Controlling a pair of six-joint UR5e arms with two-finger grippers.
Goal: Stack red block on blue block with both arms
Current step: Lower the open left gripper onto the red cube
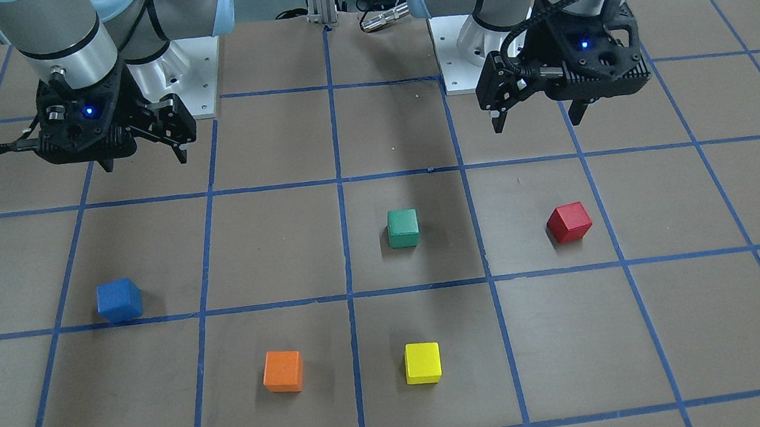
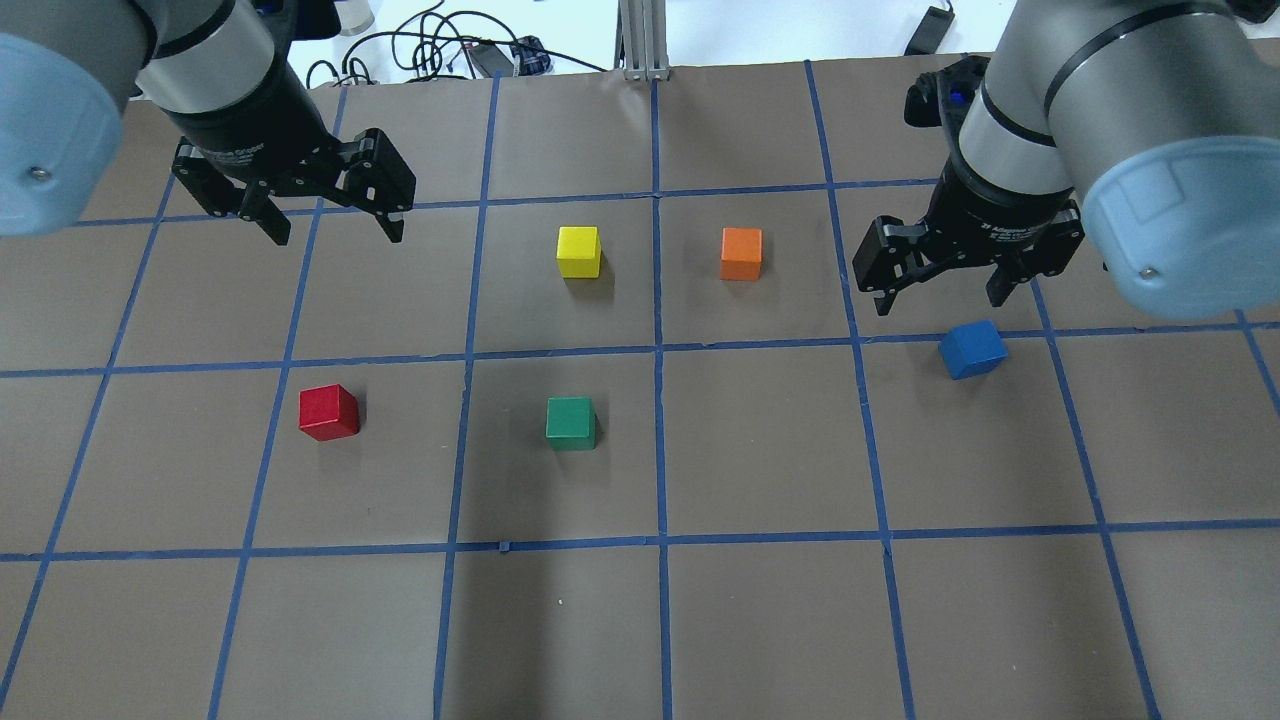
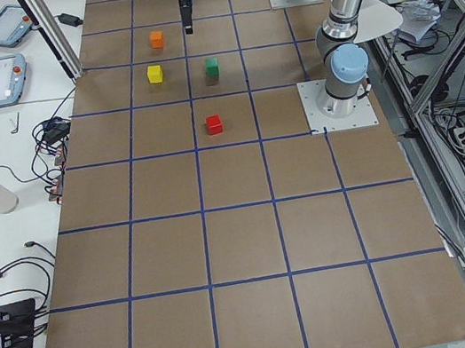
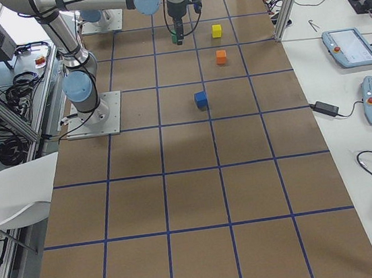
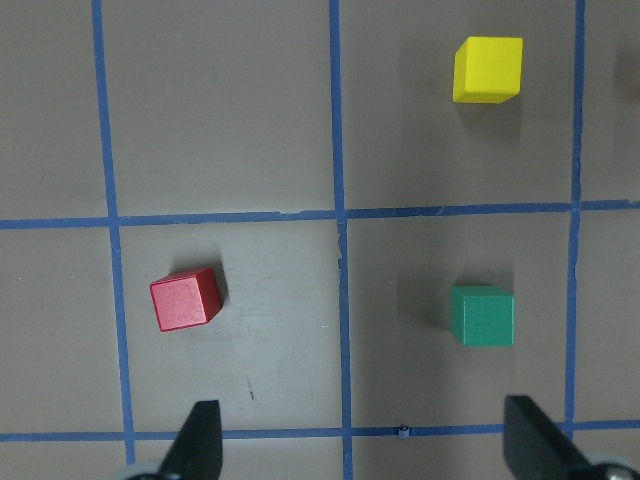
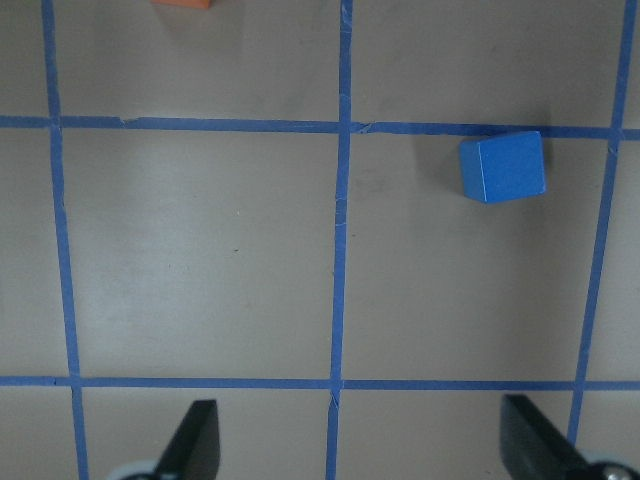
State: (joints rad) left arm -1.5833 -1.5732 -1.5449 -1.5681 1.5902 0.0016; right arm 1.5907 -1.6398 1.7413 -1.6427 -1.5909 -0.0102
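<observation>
Left gripper (image 2: 338,228): spread, empty, hanging clear of the red block (image 2: 328,412).
Right gripper (image 2: 938,297): spread, empty, well clear of the blue block (image 2: 972,349).
Risk: red sits skewed to the grid; an unaligned grasp could knock it aside.

even, bright light from above falls on the matte brown surface (image 2: 760,450); soft short shadows sit beside each cube; faint sheen shows in the wrist views; focus is sharp throughout; no blur
</observation>
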